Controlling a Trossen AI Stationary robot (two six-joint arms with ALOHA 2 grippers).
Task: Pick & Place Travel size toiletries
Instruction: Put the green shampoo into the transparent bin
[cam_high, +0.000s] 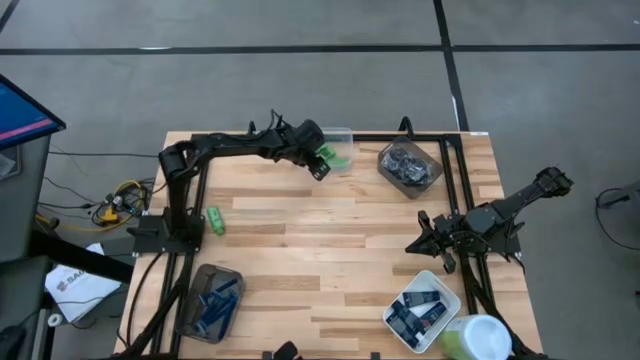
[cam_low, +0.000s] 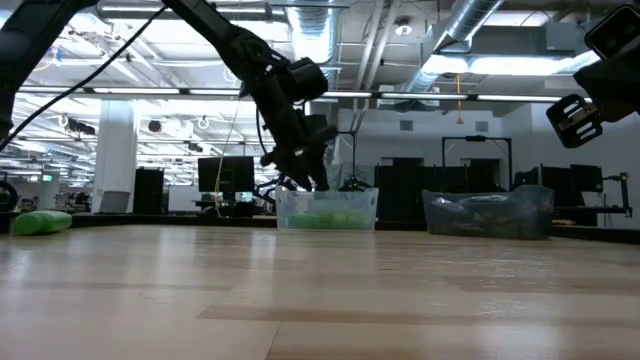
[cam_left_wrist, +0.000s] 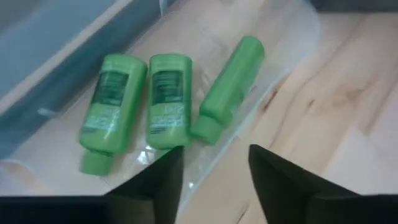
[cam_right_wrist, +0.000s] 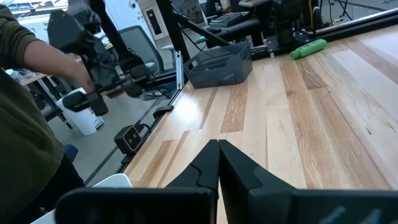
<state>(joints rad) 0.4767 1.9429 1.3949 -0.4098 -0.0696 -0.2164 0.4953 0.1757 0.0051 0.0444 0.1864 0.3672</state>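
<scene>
Fingers of the left gripper (cam_left_wrist: 211, 171) are apart, with nothing between them. It hangs over the near edge of a clear tub (cam_high: 338, 148) at the far side of the table (cam_high: 330, 250). Just past its fingertips, three green bottles (cam_left_wrist: 166, 99) lie inside that tub. Two lie side by side with their caps toward the gripper. The third (cam_left_wrist: 229, 87) lies tilted beside them, closest to the tub's edge. From the low view, the gripper (cam_low: 305, 165) is right above the tub (cam_low: 327, 210), and the green shows through the clear wall.

One more green bottle (cam_high: 213, 221) lies alone on the wood, well away from the left gripper, back near the arm's base.

The right gripper (cam_high: 428, 238) waits off to the right side of the table, far from the clear tub. Its fingers (cam_right_wrist: 239, 171) are pressed together and hold nothing. Near it, toward the front edge, a white tub (cam_high: 424, 310) holds dark navy tubes (cam_high: 412, 315). Across the table from it, a grey tub (cam_high: 208, 303) holds blue razors (cam_high: 215, 300). Another grey tub (cam_high: 410, 167) with dark round things sits beyond the right gripper, at the far edge.

A person's sleeve (cam_right_wrist: 25, 118) shows at the table's side in the right wrist view.
</scene>
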